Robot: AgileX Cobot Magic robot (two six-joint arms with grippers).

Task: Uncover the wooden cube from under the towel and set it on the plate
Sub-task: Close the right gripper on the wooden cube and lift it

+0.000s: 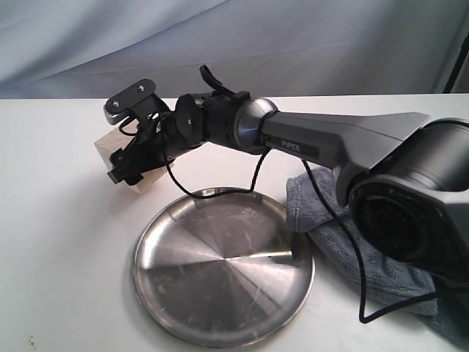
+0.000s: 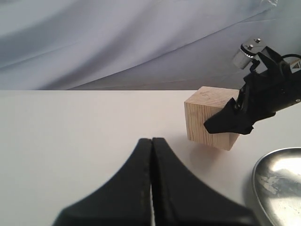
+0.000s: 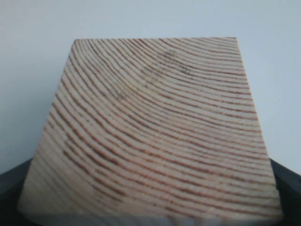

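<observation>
Cube (image 2: 204, 120) sits between the fingers of the right pincer (image 1: 123, 136), in the air above the white table (image 1: 58, 235), just past the far-left rim of the plate (image 1: 190, 293) in the exterior view and apart from it. Right pincer is clamped on the cube at a wide spread. One finger crosses the near face and the other reaches over the far side. The right wrist view shows dark pads (image 3: 8, 193) tight at both lower corners of the wood, with no gap visible. A shadow lies right under the cube; its base is clear of the table. Cube is uncovered, grain exposed.

Towel (image 1: 322, 213) lies bunched right of the plate under the right arm, well apart from the cube. It is just beside the plate's right edge; contact is unclear.

Left pincer (image 2: 151, 143) is closed, fingers pressed together, gripping nothing, well above the table, well away from the cube.

Open table runs left of and in front of the cube. The back edge meets the grey-blue backdrop (image 1: 220, 44). Black cable (image 1: 258, 172) hangs from the right wrist down to the plate's far rim.

Arm housing hides much of the towel, and the frame edge cuts off the rest. The left wrist view shows only a slice of the plate. Cube fills the right wrist view. Left pincer is not visible in the exterior view.
</observation>
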